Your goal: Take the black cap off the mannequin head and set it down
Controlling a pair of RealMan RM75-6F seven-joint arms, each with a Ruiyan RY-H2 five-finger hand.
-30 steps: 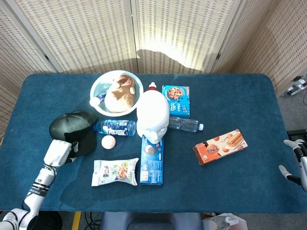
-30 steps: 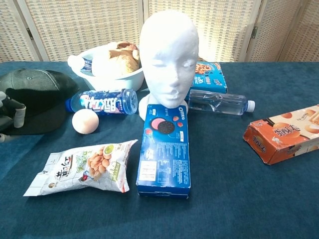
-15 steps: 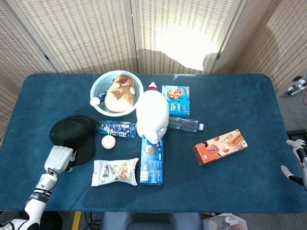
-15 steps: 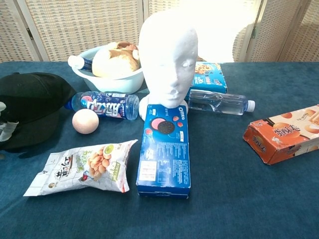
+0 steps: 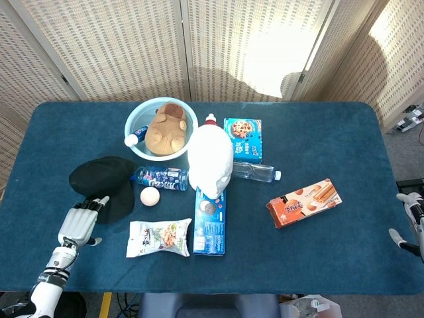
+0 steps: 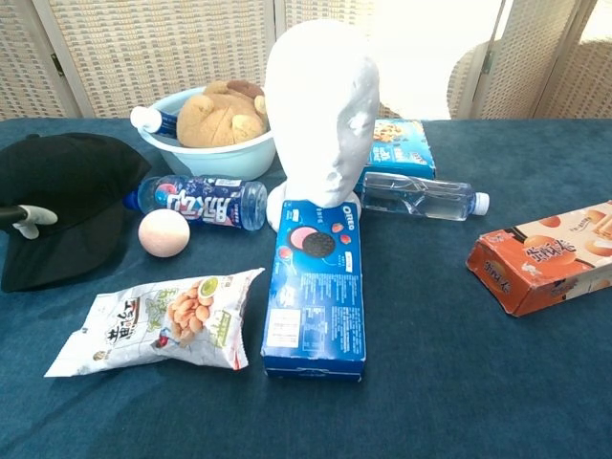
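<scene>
The black cap (image 5: pixel 103 180) lies flat on the blue table (image 5: pixel 318 132) at the left, off the mannequin head. The white mannequin head (image 5: pixel 211 159) stands bare at the table's middle; in the chest view the mannequin head (image 6: pixel 320 105) is turned slightly to one side. My left hand (image 5: pixel 81 223) lies just in front of the cap, its fingers straight and spread, the fingertips (image 5: pixel 99 200) at the brim's edge. The chest view shows only a fingertip (image 6: pixel 26 218) over the cap (image 6: pixel 67 196). My right hand (image 5: pixel 411 222) hovers at the table's far right edge, holding nothing.
A light blue bowl (image 5: pixel 136 126) with a plush bear stands behind the cap. A drink bottle (image 5: pixel 159 177), a pale ball (image 5: pixel 150 196) and a snack bag (image 5: pixel 159 238) lie beside it. An Oreo box (image 5: pixel 211 222), cookie box (image 5: pixel 242 138), water bottle (image 5: pixel 255 172) and orange biscuit box (image 5: pixel 303 202) lie further right.
My left hand has let go of the cap's brim, straightened its fingers and drawn back slightly toward the front edge. The cap stays on the table. The right hand has barely moved.
</scene>
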